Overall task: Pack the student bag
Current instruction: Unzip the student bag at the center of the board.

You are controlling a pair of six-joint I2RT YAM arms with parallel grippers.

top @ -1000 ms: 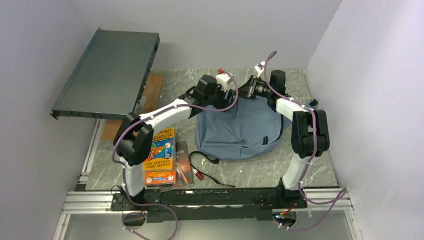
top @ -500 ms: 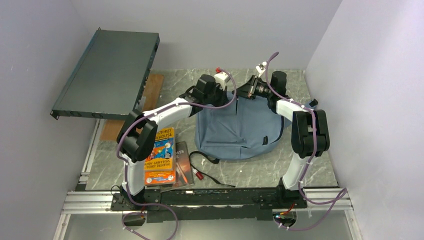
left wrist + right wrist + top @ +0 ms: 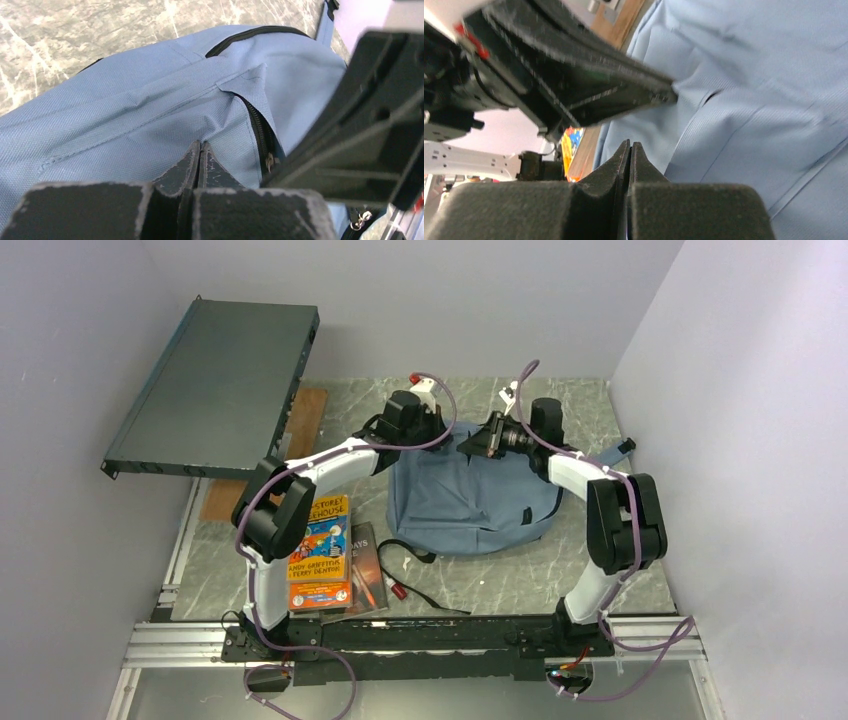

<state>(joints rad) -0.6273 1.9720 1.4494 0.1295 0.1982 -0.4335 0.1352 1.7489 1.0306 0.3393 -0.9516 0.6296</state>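
The student bag [image 3: 470,502] lies flat on the marble table [image 3: 630,560], at the middle of the top view and a little toward 3 o'clock. Its black straps [image 3: 425,592] trail off its near edge at 7 o'clock. A dark zipper [image 3: 260,131] runs under a fabric flap on the bag's far part.

Both arms meet over the bag's far edge. The left gripper [image 3: 200,150] sits at the bag's 11 o'clock, its fingers pressed together on a raised pucker of blue fabric right beside that zipper. The right gripper [image 3: 630,147] sits at the bag's 12 o'clock, just beside the left one, fingers pressed together with the tips against the cloth. I cannot tell whether any fabric is caught between them.

At the bag's 8 o'clock an orange and blue book [image 3: 322,555] lies on a darker book [image 3: 366,562]. At 10 o'clock, well apart, a dark flat metal panel [image 3: 215,385] stands tilted above a brown board [image 3: 308,410].
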